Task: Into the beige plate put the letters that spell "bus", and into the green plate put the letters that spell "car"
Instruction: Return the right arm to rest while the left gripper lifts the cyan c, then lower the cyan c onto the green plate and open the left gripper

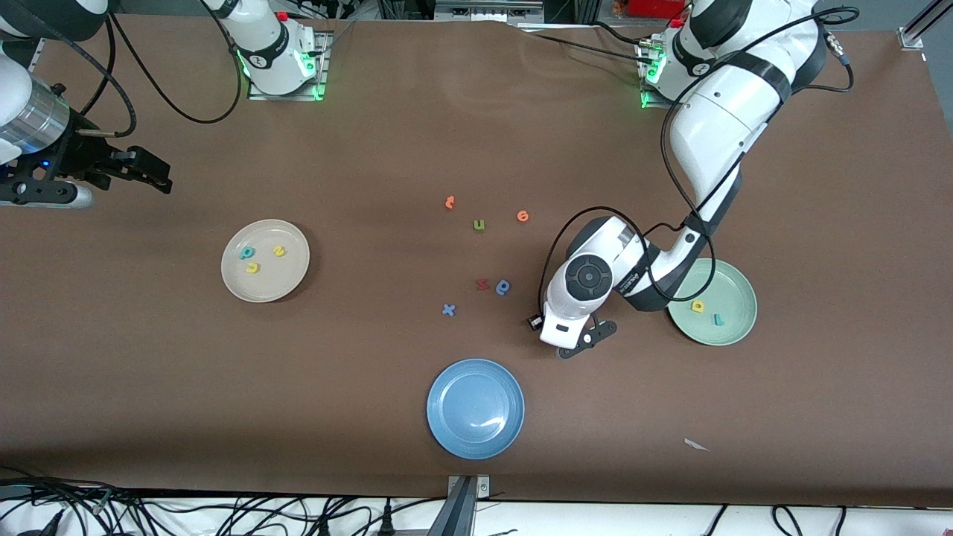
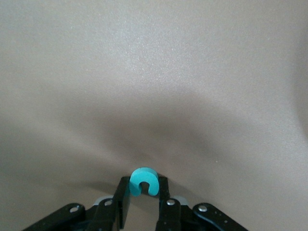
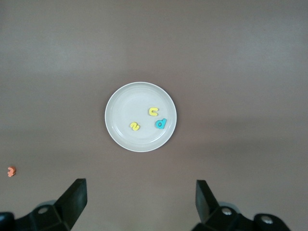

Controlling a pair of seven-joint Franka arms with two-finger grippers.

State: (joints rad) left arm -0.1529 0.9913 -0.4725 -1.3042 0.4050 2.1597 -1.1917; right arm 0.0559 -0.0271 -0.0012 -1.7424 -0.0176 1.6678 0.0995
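Observation:
My left gripper (image 2: 143,185) is shut on the teal "c" (image 2: 143,181), whose two ends sit between the black fingers (image 2: 122,197). In the front view this gripper (image 1: 579,344) is low over the bare table between the blue plate and the green plate (image 1: 733,294), and the hand hides the "c". The green plate holds the yellow "a" (image 1: 697,305) and teal "r" (image 1: 718,319). The beige plate (image 1: 279,279) holds the teal "b" (image 1: 246,253), yellow "s" (image 1: 279,251) and yellow "u" (image 1: 252,267). My right gripper (image 1: 153,177) waits open and empty at the right arm's end, looking down on the beige plate (image 3: 125,103).
A blue plate (image 1: 475,408) lies near the front edge. Loose letters lie mid-table: an orange one (image 1: 450,202), an olive "u" (image 1: 479,225), an orange "e" (image 1: 523,216), a dark red zigzag (image 1: 482,284), a blue looped one (image 1: 503,286) and a blue "x" (image 1: 448,310).

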